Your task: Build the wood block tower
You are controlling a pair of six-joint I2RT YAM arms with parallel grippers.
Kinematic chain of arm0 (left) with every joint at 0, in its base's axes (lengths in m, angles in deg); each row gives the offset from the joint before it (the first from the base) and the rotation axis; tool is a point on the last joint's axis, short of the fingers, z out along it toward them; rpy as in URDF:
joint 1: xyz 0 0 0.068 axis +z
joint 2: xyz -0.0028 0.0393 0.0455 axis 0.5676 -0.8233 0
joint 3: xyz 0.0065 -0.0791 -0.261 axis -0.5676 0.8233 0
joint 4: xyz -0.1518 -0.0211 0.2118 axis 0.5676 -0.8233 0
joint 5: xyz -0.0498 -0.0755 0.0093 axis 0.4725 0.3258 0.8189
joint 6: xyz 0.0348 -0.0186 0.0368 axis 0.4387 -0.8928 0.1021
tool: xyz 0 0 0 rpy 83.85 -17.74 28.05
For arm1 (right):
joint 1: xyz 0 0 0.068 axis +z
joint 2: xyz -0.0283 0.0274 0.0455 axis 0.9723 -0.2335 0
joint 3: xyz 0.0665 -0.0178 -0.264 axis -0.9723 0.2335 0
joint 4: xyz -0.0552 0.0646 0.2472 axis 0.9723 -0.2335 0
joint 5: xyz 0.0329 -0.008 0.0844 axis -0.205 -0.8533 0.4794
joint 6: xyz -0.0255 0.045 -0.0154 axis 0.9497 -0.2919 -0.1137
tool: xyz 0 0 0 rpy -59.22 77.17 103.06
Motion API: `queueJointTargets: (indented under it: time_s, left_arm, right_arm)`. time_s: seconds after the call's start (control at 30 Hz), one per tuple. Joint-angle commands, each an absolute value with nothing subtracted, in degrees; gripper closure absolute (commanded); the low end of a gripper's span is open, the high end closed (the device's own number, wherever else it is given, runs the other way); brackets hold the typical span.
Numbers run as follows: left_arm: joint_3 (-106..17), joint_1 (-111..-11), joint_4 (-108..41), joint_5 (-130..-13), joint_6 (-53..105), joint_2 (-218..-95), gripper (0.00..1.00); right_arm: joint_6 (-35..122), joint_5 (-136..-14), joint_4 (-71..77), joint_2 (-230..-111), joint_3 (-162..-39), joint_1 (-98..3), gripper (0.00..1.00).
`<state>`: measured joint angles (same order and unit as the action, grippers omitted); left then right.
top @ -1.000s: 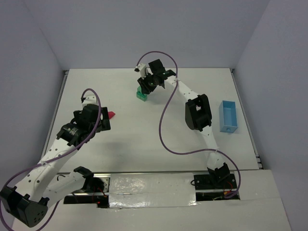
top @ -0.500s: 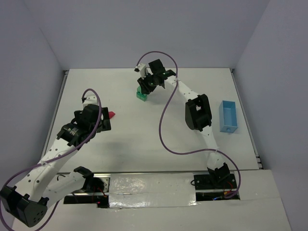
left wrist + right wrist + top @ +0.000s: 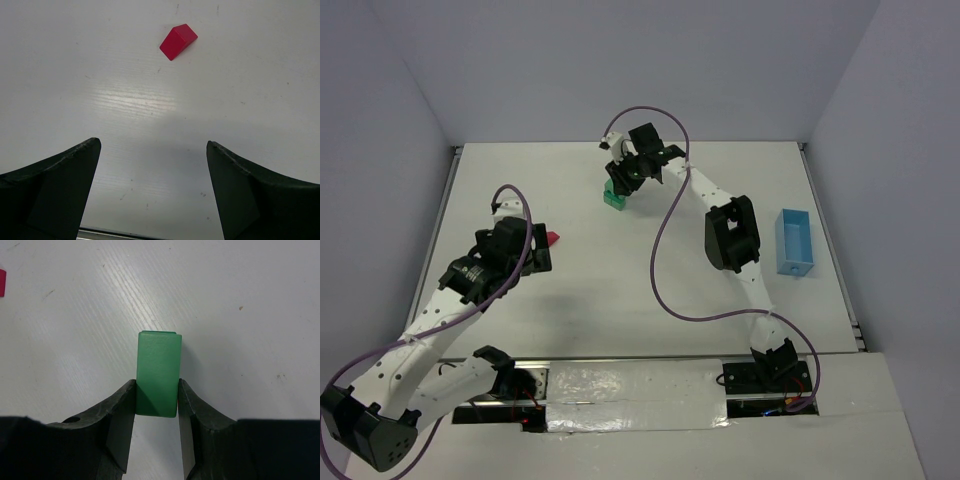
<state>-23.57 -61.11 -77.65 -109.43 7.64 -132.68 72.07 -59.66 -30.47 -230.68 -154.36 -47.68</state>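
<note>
Right hand: clamping the green painted wood block by its long sides, steadying it at the white counter's far middle.
Left hand: hanging empty with its fingers wide apart, facing the red roof-shaped wood wedge lying just ahead, which is likely being saved for the top.

The top camera is looking down from above and behind both arm bases over the whole table, while each wrist camera is peering close past its own fingers at the tabletop, the left sharing the red wedge and the right the green block with it.
</note>
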Motion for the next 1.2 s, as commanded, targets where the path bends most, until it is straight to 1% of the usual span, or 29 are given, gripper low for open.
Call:
queueJointTargets:
  time_s: [0.0,0.23,0.37,0.6,0.93,1.1,1.17]
  left_arm:
    - [-23.24,-61.48,-75.66,-109.20,8.66,-132.81,0.01]
    - [-23.15,-61.65,-75.66,-109.11,8.66,-132.72,0.00]
    - [-23.15,-61.74,-75.58,-109.02,8.75,-132.63,0.01]
    - [-23.15,-61.83,-75.49,-108.85,8.75,-132.63,0.00]
    - [-23.15,-62.18,-75.22,-108.41,9.10,-132.46,0.00]
    - [-23.15,-62.18,-75.22,-108.15,9.19,-132.46,0.01]
    - [-22.97,-62.18,-75.14,-108.23,9.19,-132.54,0.00]
  right_arm:
    - [72.58,-59.36,-30.20,-229.81,-157.43,-47.23,0.73]
    - [72.49,-59.44,-30.29,-229.72,-157.34,-47.05,0.71]
    - [72.57,-59.62,-30.20,-229.90,-157.34,-46.96,0.67]
    - [72.66,-59.88,-30.29,-230.25,-157.52,-46.70,0.66]
    - [73.01,-60.67,-29.94,-230.25,-156.82,-46.70,0.61]
    - [73.10,-60.41,-29.93,-230.16,-156.73,-46.70,0.56]
    - [73.19,-60.06,-29.85,-229.90,-156.47,-46.61,0.53]
